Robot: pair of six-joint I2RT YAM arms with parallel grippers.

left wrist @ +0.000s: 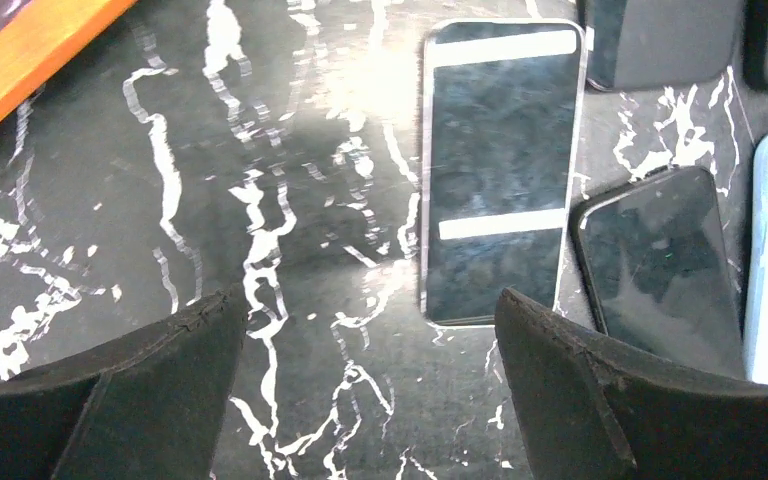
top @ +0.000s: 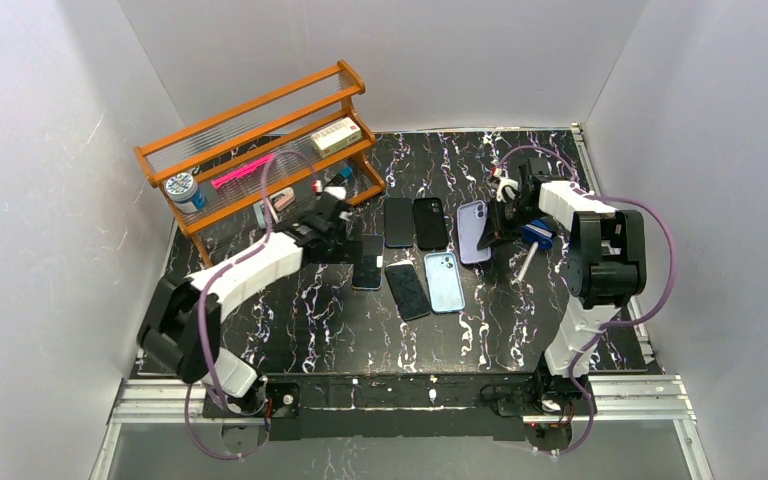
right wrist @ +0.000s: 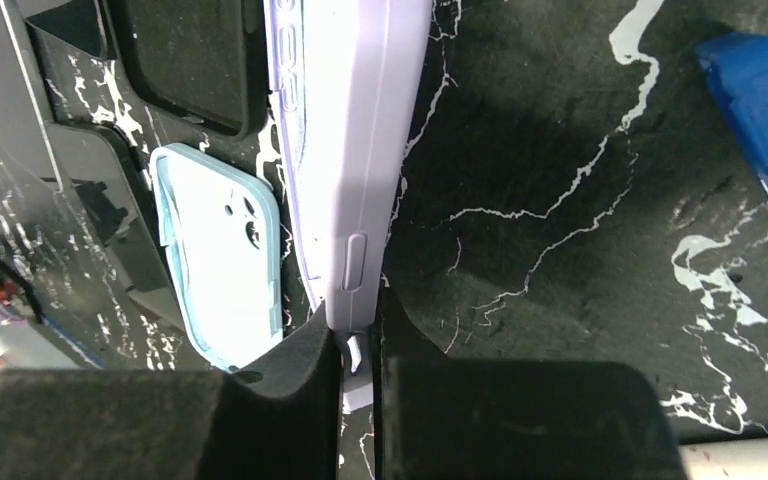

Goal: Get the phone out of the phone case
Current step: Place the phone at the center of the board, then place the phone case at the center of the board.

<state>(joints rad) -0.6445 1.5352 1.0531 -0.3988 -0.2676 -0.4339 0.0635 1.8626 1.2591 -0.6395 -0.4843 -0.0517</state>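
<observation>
A lilac phone case (top: 472,230) lies in the row of phones on the black marbled table (top: 340,320). My right gripper (top: 503,220) is shut on its right long edge. In the right wrist view the lilac case (right wrist: 355,150) is seen edge-on, and my right gripper (right wrist: 358,322) pinches its near end by a side button. I cannot tell if a phone is inside. My left gripper (top: 334,230) is open and empty, left of the row. In the left wrist view the left gripper (left wrist: 370,340) hovers over bare table, short of a silver-edged phone (left wrist: 500,170).
A light blue case (top: 444,282) (right wrist: 222,255), black phones (top: 430,222) (left wrist: 660,270) and a dark phone (top: 368,262) lie around the lilac case. A blue-handled tool (top: 534,240) (right wrist: 760,110) lies to its right. An orange rack (top: 260,140) stands at the back left.
</observation>
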